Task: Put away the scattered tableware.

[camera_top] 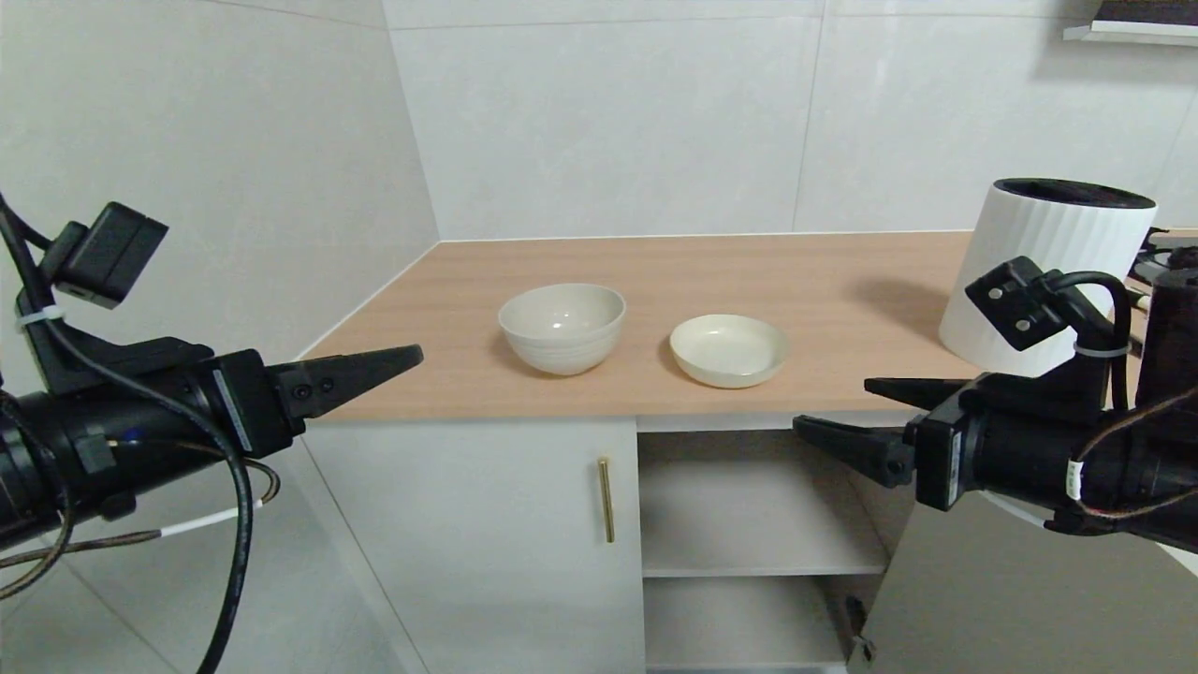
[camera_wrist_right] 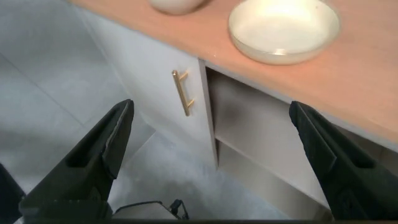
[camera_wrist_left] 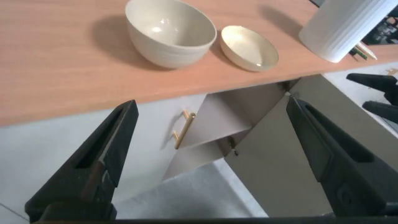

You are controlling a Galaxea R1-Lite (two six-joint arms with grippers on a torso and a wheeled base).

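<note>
A deep cream bowl (camera_top: 562,328) (camera_wrist_left: 171,31) and a shallow cream dish (camera_top: 729,349) (camera_wrist_left: 249,46) (camera_wrist_right: 283,28) stand side by side near the front edge of the wooden counter (camera_top: 749,271). My left gripper (camera_top: 407,358) (camera_wrist_left: 211,109) hangs open and holds nothing, in front of the counter's left corner and left of the bowl. Below the counter edge and right of the dish, my right gripper (camera_top: 836,404) (camera_wrist_right: 211,107) is open and holds nothing, level with the open cabinet. The bowl's base (camera_wrist_right: 177,5) just shows in the right wrist view.
Under the counter the left cabinet door with a gold handle (camera_top: 606,499) (camera_wrist_right: 182,92) is closed. The right door (camera_top: 983,580) is swung open, showing bare shelves (camera_top: 749,505). A tall white ribbed container (camera_top: 1048,271) (camera_wrist_left: 339,28) stands on the counter's right.
</note>
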